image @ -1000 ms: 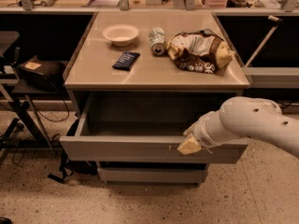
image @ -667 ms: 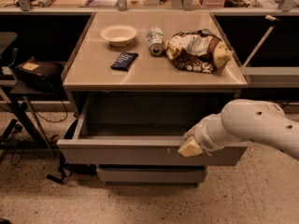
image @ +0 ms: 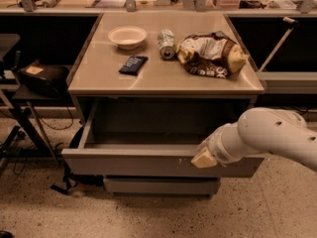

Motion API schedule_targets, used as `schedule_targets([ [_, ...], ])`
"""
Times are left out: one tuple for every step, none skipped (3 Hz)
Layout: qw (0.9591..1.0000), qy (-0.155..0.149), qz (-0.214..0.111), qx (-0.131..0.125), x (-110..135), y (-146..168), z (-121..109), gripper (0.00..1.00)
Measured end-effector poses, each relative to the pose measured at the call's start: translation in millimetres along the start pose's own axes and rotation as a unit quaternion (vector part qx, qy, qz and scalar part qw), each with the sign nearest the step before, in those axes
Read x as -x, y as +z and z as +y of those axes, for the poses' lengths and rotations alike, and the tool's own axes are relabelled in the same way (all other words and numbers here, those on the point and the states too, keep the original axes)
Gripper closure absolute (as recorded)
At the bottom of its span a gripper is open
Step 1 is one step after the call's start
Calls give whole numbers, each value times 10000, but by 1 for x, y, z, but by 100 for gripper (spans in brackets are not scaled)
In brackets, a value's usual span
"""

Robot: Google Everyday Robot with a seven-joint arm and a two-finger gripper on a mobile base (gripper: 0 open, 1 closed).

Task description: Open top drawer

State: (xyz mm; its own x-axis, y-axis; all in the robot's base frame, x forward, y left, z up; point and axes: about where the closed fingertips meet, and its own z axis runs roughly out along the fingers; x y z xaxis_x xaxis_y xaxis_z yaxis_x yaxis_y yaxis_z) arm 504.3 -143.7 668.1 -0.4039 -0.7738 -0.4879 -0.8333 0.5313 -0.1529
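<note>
The top drawer point(image: 129, 162) is a wide, shallow grey drawer under the beige table top. It stands pulled out toward me, and its dark inside point(image: 148, 130) shows. Small white scratches mark its front right of centre. My gripper point(image: 202, 158), at the end of the white arm point(image: 267, 135) coming in from the right, is at the drawer front's upper edge, right of centre. Its yellowish tip touches or overlaps that edge. A narrower grey drawer front point(image: 161, 185) sits below, pushed in.
On the table top point(image: 99, 78) lie a white bowl point(image: 127, 36), a can on its side point(image: 166, 43), a crumpled chip bag point(image: 210, 53) and a dark blue packet point(image: 132, 64). A black stand with a bag point(image: 39, 78) and cables is on the left. Speckled floor point(image: 148, 217) lies in front.
The top drawer has slid a little further out toward me, and my gripper has stayed at its front edge and come back with it.
</note>
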Motion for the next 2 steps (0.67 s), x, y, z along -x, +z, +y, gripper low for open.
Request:
schedule_targets([
  [10000, 0, 0, 0, 1, 0, 1, 100],
  [10000, 13, 15, 2, -4, -4, 7, 100],
])
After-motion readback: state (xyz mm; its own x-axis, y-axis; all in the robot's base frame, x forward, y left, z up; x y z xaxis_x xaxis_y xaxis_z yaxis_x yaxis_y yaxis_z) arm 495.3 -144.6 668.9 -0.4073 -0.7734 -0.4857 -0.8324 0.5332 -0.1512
